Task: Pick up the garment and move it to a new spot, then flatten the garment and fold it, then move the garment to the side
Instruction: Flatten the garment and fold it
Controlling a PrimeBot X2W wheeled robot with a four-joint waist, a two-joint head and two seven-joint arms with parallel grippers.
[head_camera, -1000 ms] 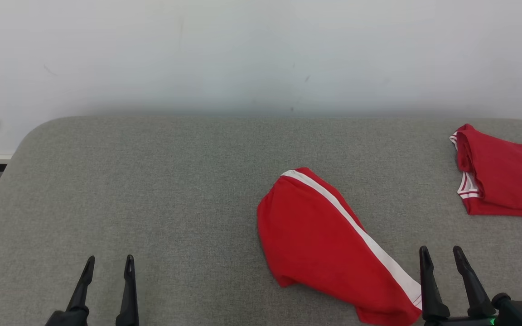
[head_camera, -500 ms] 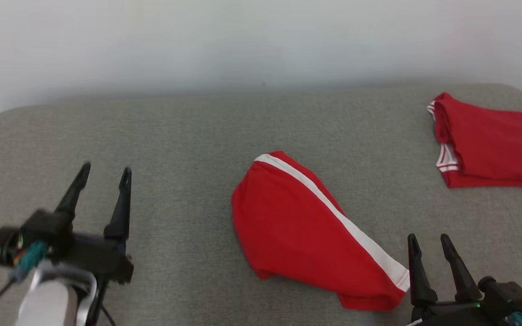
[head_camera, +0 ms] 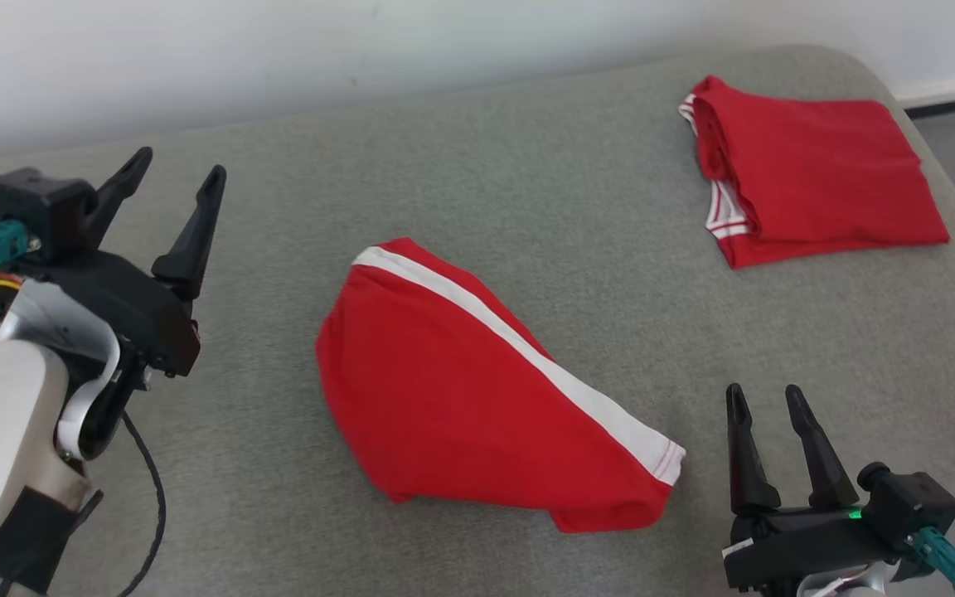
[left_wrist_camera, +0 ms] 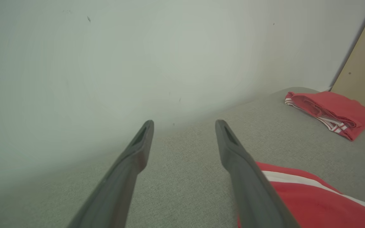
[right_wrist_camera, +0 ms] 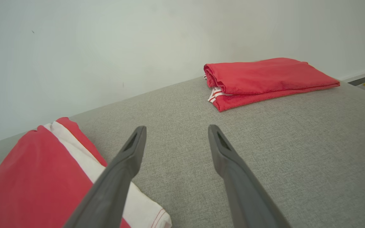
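Garment [head_camera: 444,390] on grey pad [head_camera: 461,191], folded cloth [head_camera: 817,166] apart

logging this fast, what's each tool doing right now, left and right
Left tool: open, holding nothing.
Right tool: open, holding nothing.

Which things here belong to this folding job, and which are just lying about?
Job: striped red garment, lying loose in the middle; left pincer, open; right pincer, open.
Lying about: folded red garment, far right; grey padded surface beneath.
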